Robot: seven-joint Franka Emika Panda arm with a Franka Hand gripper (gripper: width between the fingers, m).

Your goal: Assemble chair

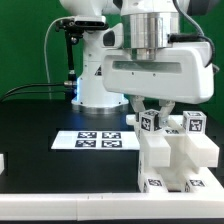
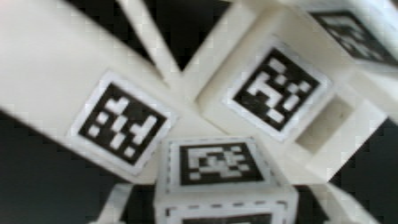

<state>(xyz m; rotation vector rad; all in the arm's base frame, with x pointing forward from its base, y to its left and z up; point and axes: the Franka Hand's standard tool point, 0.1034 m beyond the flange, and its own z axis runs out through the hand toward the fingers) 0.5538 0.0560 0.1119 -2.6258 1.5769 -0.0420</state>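
Note:
The chair (image 1: 172, 160) stands at the exterior view's right as a stepped white block with small black-and-white tags. My gripper (image 1: 151, 112) hangs straight over its top and is shut on a white tagged cube (image 1: 150, 123) that sits against the block. A second tagged cube sits just beside it. In the wrist view the held cube (image 2: 217, 162) fills the gap of my gripper (image 2: 222, 205), with a finger (image 2: 128, 200) on each side. Slanted white chair slabs with tags (image 2: 270, 88) lie close beyond it.
The marker board (image 1: 100, 140) lies flat on the black table to the exterior view's left of the chair. The robot's white base (image 1: 100, 80) stands behind it with cables. A small white piece (image 1: 3, 162) shows at the left edge.

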